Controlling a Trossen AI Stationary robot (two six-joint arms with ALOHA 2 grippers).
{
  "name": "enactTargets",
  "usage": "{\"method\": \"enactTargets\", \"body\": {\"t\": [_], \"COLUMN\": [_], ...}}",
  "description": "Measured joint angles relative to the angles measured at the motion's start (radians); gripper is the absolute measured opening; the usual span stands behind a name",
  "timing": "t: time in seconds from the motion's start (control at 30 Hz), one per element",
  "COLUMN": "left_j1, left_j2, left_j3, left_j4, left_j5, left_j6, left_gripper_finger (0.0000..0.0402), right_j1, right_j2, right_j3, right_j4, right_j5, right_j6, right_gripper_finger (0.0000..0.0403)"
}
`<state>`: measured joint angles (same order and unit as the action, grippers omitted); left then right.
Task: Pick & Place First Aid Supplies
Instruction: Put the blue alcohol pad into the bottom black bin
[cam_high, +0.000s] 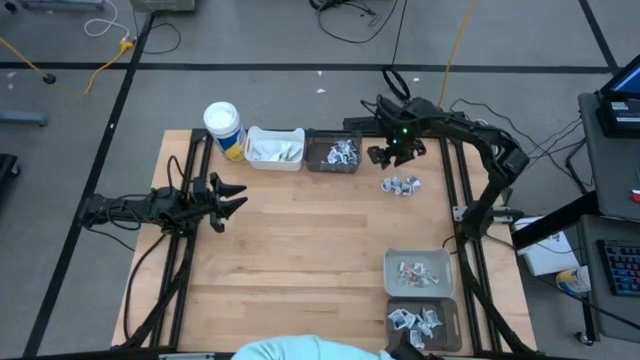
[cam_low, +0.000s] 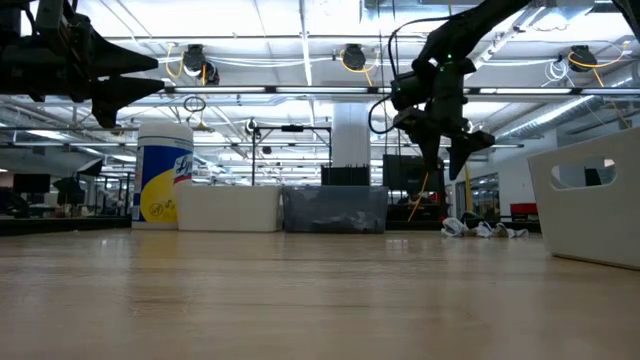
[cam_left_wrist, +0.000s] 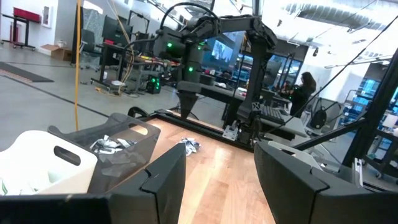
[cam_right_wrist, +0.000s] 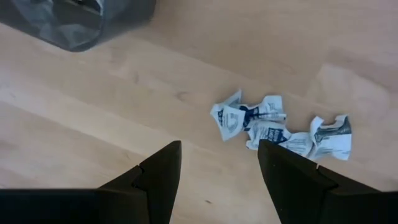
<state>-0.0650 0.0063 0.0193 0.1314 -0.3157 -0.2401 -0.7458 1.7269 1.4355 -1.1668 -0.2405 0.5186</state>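
Loose packets (cam_high: 401, 186) are seen just below the open, empty right gripper (cam_high: 386, 153); left gripper (cam_high: 232, 198), open, is far.

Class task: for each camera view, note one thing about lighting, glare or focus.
High view: even light, soft shadows on the table. Low view: bright ceiling lights leave the arms as silhouettes. Left wrist view: own fingers dark but crisp. Right wrist view: the packets are sharp.

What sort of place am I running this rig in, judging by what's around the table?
Most likely a robotics lab or workshop in a big open industrial hall: cables trail over a bare concrete floor, strip-lit ceiling trusses run overhead, and monitors and equipment benches stand beyond the wooden table.
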Motion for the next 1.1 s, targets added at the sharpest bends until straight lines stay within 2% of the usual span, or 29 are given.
{"method": "enactTargets", "body": {"t": [0.7,0.87,1.1], "left_j1": [0.000,0.000,0.000], "left_j2": [0.000,0.000,0.000], "left_j3": [0.000,0.000,0.000], "left_j4": [0.000,0.000,0.000], "left_j5": [0.000,0.000,0.000], "left_j6": [0.000,0.000,0.000], "left_gripper_finger": [0.0196,0.0196,0.0196], "right_j1": [0.002,0.003,0.001], "right_j2": [0.088,0.116,0.164], "right_j3": [-0.108,-0.121,-0.121], "right_j4": [0.071,0.096,0.125], "right_j5": [-0.002,-0.052,-0.052], "right_j6": [0.008,0.007,-0.009], "right_gripper_finger": [0.0208,0.0208,0.0208]}}
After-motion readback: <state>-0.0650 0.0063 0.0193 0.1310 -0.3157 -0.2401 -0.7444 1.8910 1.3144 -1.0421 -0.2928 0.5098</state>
